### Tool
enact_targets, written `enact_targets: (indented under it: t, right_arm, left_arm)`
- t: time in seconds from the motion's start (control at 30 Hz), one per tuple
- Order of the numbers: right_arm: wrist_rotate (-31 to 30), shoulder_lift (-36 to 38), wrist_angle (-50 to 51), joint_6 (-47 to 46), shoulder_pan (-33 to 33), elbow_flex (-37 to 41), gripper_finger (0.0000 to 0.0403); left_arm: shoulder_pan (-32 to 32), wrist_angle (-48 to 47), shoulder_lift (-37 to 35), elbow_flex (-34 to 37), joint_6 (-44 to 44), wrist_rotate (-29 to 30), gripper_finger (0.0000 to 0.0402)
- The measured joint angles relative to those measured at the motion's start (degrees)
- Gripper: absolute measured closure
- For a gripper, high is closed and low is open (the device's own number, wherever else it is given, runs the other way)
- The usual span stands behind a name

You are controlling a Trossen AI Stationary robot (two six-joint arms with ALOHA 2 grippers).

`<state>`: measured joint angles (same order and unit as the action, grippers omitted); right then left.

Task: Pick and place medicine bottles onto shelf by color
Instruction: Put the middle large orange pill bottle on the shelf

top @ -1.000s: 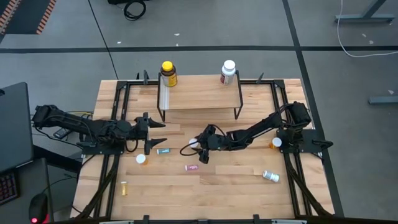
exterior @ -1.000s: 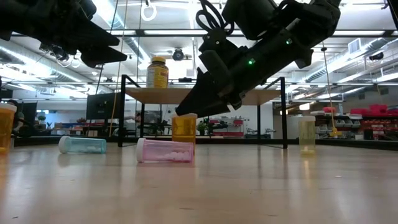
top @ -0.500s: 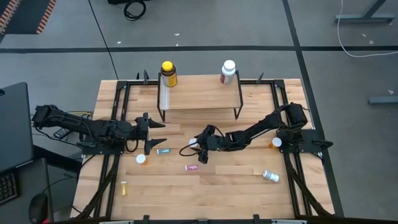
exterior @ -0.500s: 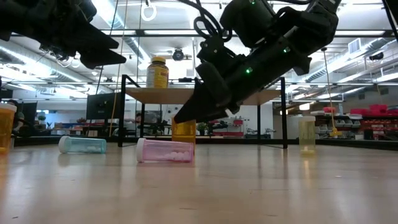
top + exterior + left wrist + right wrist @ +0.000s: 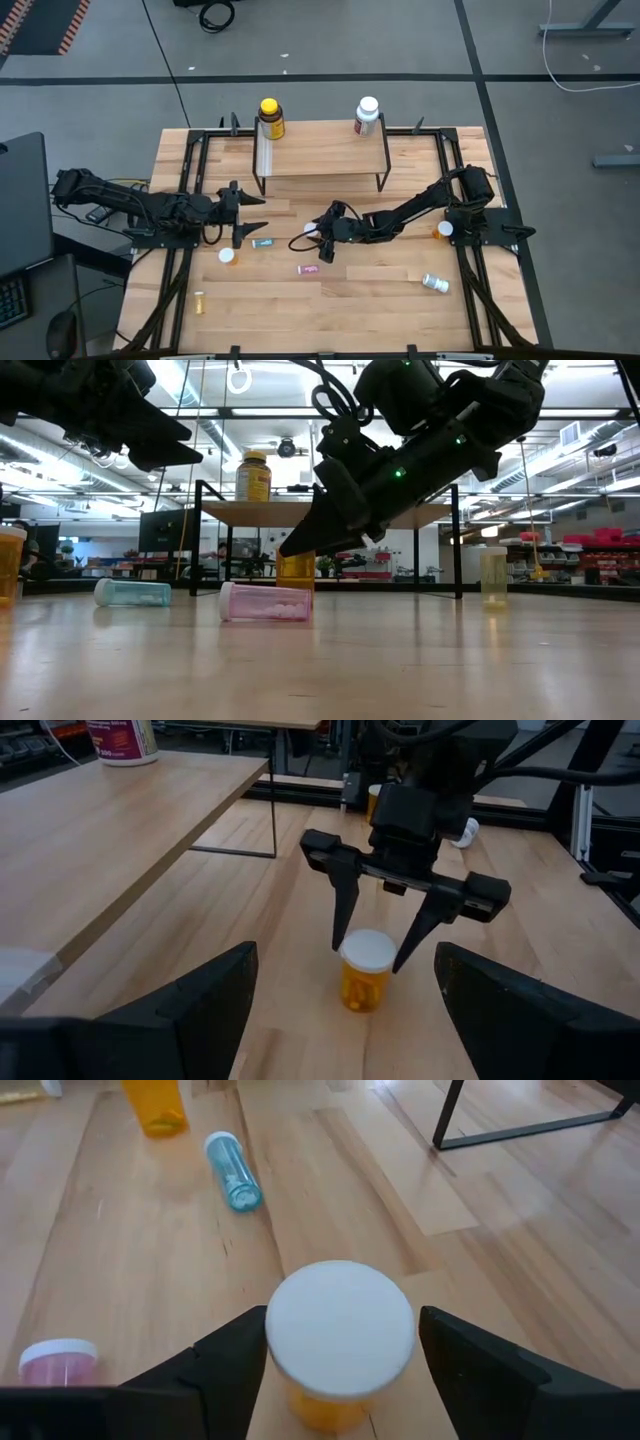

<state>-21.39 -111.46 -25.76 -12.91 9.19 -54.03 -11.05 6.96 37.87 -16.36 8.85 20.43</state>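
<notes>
Your right gripper (image 5: 373, 952) straddles the orange vial (image 5: 364, 972) before the shelf (image 5: 320, 150), fingers (image 5: 225, 1355) open, not yet gripping; left fingers (image 5: 200, 1010) gape empty.

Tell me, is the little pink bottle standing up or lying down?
Lying down. The pink vial rests on its side on the table, its length running flat along the wood.

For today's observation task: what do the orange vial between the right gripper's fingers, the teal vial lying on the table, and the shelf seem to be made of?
Orange vial: likely translucent plastic, since it looks see-through amber, with an opaque matte white cap.
Teal vial: clear tinted plastic, apparently; glossy highlights.
Shelf: light wood plank with visible grain, on thin black legs that look like metal.
Right gripper straddles the orange vial.
</notes>
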Motion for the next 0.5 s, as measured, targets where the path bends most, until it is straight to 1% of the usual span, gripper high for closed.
enact_targets:
  t: [0.23,0.5]
  right_arm:
    - [-0.1,0.0,0.0,0.7,0.0,0.0,0.0182]
    - [-0.2,1.3,0.0,1.2,0.0,0.1,0.0174]
  left_arm:
    - [0.0,0.0,0.0,0.0,0.0,0.0,0.0088]
    - [0.0,0.0,0.0,0.0,0.4,0.0,0.0088]
